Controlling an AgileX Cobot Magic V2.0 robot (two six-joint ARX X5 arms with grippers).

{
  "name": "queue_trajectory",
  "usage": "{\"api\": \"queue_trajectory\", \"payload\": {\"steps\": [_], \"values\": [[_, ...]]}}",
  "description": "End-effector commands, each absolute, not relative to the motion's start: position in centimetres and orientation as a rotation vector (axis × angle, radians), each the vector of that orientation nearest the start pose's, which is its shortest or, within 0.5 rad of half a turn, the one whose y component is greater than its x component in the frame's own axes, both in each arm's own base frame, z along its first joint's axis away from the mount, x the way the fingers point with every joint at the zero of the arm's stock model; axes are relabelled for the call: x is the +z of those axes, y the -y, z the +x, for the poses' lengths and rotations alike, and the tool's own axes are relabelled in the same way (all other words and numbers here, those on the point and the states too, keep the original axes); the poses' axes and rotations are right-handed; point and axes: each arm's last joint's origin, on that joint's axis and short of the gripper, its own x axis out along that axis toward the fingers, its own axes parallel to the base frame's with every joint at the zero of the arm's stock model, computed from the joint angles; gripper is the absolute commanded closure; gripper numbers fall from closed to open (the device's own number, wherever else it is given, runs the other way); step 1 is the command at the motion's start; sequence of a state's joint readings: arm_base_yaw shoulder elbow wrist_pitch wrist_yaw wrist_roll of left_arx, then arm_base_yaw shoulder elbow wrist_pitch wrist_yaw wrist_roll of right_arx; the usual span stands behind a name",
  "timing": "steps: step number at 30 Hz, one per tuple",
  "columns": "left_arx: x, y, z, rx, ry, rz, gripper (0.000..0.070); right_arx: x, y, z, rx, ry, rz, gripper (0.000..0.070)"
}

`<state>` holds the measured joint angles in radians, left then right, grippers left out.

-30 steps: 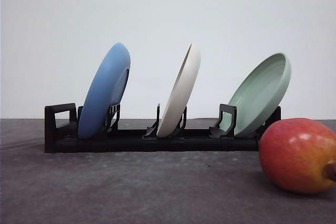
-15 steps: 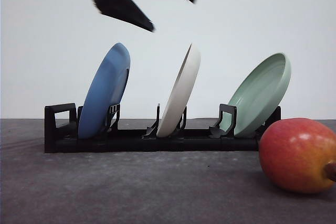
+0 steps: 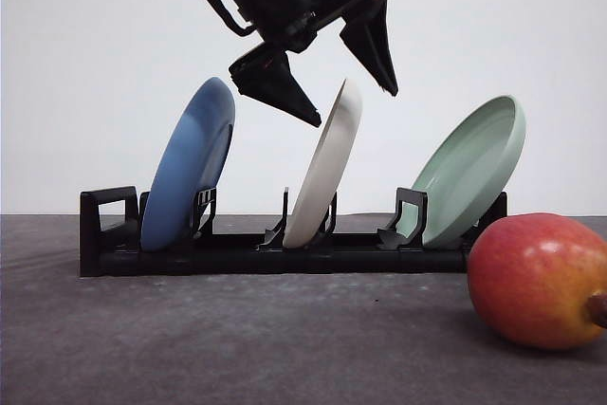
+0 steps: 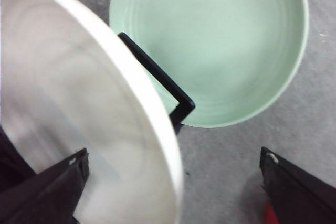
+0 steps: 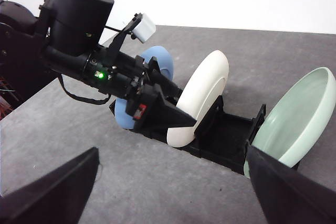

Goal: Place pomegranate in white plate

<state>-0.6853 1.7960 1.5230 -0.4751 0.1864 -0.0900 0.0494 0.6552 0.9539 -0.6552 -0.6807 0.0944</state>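
Front view, left hand (image 3: 346, 106): black, jaws spread wide, hanging over the rim of the round off-white matte plate (image 3: 327, 170), one finger on each side of its top edge, nothing held.
Front view, rack: long black slotted plate rack (image 3: 237, 251) on the dark grey bench (image 3: 237, 339); a round blue plate (image 3: 190, 166), the white plate and a round pale green plate (image 3: 471, 168) stand tilted in it, well apart.
Front view, fruit: round red-to-yellow pomegranate (image 3: 541, 280) sits on the bench near the rack's green-plate end.
Left wrist view: dark fingertips (image 4: 58, 187) apart, the white plate's rim between them, green plate beyond.
Right wrist view, right hand (image 5: 173, 187): two dark fingers set wide, empty, above the bench; the left arm (image 5: 84, 40) reaches at the white plate.
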Motion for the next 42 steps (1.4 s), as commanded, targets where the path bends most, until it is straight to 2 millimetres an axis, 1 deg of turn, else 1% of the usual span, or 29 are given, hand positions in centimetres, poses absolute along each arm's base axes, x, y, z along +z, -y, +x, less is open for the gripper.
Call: {"api": "queue_trajectory", "payload": {"steps": [1,7,8,9,13,15,17,24,28,31,35,38,42], "values": [[28.2,26.7,31.2,-0.803,-0.771,0.138,0.0074,36.8,-2.4,11.0,0.708,-0.367,0.207,0.0131],[27.2,27.1,31.7,-0.803,-0.781,0.143,0.0077,36.8,-2.4,11.0,0.708,-0.367,0.207,0.0131],[27.2,27.2,31.7,-0.804,-0.782,0.144,0.0089,36.8,-2.4,11.0,0.708,-0.367,0.207,0.0132],[27.2,27.2,31.6,-0.806,-0.782,0.145,0.0152,36.8,-2.4,11.0,0.708,-0.367,0.207,0.0132],[27.2,27.3,31.5,-0.809,-0.783,0.146,0.0474,36.8,-2.4,11.0,0.708,-0.367,0.207,0.0132],[27.1,27.3,31.5,-0.807,-0.787,0.144,0.0599,36.8,-2.4,11.0,0.708,-0.367,0.207,0.0132],[27.1,27.3,31.5,-0.807,-0.789,0.143,0.0697,36.8,-2.4,11.0,0.708,-0.367,0.207,0.0132],[27.3,27.5,31.2,-0.813,-0.791,0.144,0.07,36.7,-2.4,11.0,0.707,-0.374,0.209,0.0132],[28.4,27.5,30.6,-0.826,-0.764,0.14,0.07,36.7,-2.4,11.0,0.707,-0.374,0.209,0.0132],[29.7,27.4,29.7,-0.842,-0.73,0.132,0.07,36.7,-2.4,11.0,0.707,-0.374,0.209,0.0132],[32.1,27.2,28.1,-0.865,-0.679,0.096,0.07,36.7,-2.4,11.0,0.707,-0.374,0.209,0.0132],[34.4,26.7,26.3,-0.888,-0.635,0.069,0.07,36.7,-2.4,11.0,0.707,-0.374,0.209,0.0132],[37.3,25.6,23.4,-0.926,-0.611,0.06,0.07,36.7,-2.4,11.0,0.707,-0.375,0.209,0.0132]]}}
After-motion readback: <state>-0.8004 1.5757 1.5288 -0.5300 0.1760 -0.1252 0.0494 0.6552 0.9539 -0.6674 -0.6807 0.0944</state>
